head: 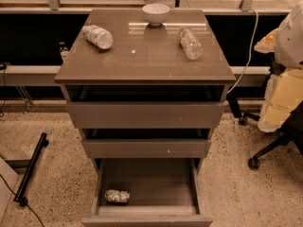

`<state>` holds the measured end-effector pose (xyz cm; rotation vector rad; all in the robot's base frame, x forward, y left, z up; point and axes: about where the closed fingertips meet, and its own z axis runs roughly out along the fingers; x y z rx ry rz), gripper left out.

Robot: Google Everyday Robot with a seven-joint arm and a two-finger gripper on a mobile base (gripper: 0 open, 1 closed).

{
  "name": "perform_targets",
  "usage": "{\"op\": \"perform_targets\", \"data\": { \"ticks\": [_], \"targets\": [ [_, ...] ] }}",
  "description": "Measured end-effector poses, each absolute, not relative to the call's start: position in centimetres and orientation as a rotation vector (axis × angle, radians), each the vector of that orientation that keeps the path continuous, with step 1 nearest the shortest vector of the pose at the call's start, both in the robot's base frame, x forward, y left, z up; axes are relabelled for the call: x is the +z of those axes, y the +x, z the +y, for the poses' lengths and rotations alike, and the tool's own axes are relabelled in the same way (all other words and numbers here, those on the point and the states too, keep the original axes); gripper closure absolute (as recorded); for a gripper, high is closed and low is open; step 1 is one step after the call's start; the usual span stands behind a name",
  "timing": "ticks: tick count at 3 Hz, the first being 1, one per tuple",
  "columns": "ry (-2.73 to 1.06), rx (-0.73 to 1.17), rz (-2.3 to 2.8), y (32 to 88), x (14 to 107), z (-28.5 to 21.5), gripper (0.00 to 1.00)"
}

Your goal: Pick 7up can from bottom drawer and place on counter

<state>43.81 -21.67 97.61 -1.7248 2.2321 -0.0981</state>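
The 7up can (117,196) lies on its side in the open bottom drawer (156,181), far below the table's (142,60) front edge and toward the front-left corner side, close to the drawer's left wall and front panel.

The end effector is partly in view at the right edge of the picture; it is released, and stands well above and to the right of the can. It is certainly not in the drawer or over the table.

What could go wrong from here:
- A can on its side will likely roll if one finger touches it first, nudging it along the bare drawer floor.
- The left wall sits just beside the can, so a finger may strike it or fail to fit.
- The middle drawer (147,148) and top drawer (147,115) stand partly open above — a steep descent risks the arm catching them.
- On the table, the left bottle (98,36) near the left edge, the right bottle (190,43) nearer the right edge and a white bowl (155,13) at the back edge could be knocked; the bare area by the front edge looks safest.
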Motion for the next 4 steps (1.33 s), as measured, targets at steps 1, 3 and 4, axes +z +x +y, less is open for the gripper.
{"op": "perform_targets", "data": {
  "ticks": [1,3,4],
  "targets": [
    [-1.726,-0.087,2.225,43.9,97.4,-21.3,0.00],
    [-1.691,0.027,2.176,44.6,94.5,-18.3,0.00],
    [-1.602,0.098,2.162,45.2,92.2,-17.3,0.00]
  ]
}}
